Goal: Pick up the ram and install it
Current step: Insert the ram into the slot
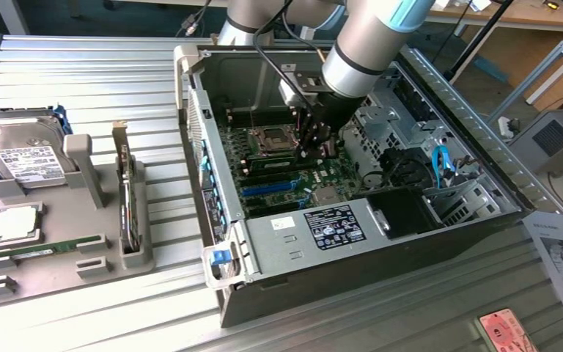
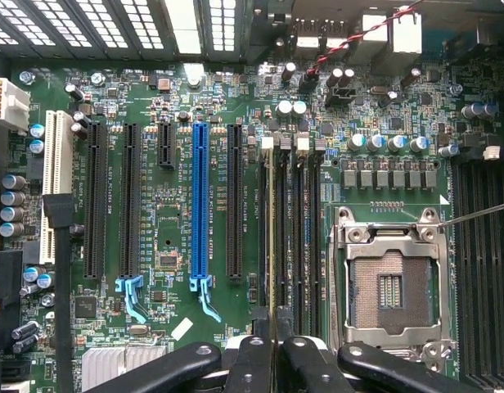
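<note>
1. Step in hand, as I read it: you're in the install half. Your gripper (image 2: 272,354) is pinched nearly shut on the ram (image 2: 271,221), so the pickup is done.
2. Where the ram is: it's edge-on over the memory slots (image 2: 294,229) just beside the socket (image 2: 391,282), on the side facing the blue slot (image 2: 200,205). I can't tell if its lower edge touches a slot or hangs just above one.
3. What seating it calls for, my guess: keep the stick dead parallel to the slot, with the notch matched to the slot key and the end clips (image 2: 267,142) out of the way. Then you want a straight, even push. With any tilt, a board that thin binds or flexes. I can't tell whether the clips are open.
4. Shapes and materials: the ram is a thin rigid board, and in the wrist view it's just a narrow pale-gold line. The slots are long black plastic channels. The socket is an open square frame of shiny metal with a grid of contacts inside, so keep off it.
5. The motherboard (image 2: 178,237) is glossy green and hard. It's crowded with little silver-topped capacitors (image 2: 383,143) near the socket, so nothing around there forgives a bump.
6. A second green stick (image 1: 42,250) lies flat on the grey tray (image 1: 61,277), well apart from the socket and outside the metal case (image 1: 281,242).
</note>
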`<action>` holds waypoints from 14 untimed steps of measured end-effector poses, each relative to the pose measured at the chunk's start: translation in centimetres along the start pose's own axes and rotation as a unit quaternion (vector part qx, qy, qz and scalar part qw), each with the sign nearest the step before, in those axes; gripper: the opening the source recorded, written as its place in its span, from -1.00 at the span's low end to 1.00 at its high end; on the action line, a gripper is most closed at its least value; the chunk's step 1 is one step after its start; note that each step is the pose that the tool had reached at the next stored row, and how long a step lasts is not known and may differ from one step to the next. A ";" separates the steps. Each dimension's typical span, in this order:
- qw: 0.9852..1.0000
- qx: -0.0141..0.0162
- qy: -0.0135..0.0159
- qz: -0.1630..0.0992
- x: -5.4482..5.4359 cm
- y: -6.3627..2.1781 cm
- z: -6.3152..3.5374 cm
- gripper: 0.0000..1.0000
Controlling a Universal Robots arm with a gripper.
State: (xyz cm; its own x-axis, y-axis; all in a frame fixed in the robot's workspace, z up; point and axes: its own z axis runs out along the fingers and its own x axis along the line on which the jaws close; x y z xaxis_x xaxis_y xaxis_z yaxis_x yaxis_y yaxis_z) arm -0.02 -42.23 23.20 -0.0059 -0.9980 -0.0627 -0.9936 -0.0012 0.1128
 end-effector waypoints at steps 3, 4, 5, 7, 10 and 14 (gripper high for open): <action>1.000 0.000 0.000 0.000 0.0 0.01 -0.07 -0.76; 1.000 0.000 0.000 0.000 0.0 0.01 -0.12 -0.76; 1.000 0.000 0.000 0.000 0.0 0.02 -0.19 -0.76; 1.000 0.000 0.000 0.000 0.0 0.04 -0.32 -0.76; 1.000 0.000 0.000 0.000 0.0 0.04 -0.32 -0.76; 1.000 0.000 0.000 0.000 0.0 0.03 -0.34 -0.76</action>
State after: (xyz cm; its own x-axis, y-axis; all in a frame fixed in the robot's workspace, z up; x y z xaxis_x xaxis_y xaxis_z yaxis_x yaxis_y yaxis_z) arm -0.01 -42.23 23.54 -0.0058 -0.9980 -0.0626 -0.9936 -0.0013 0.1129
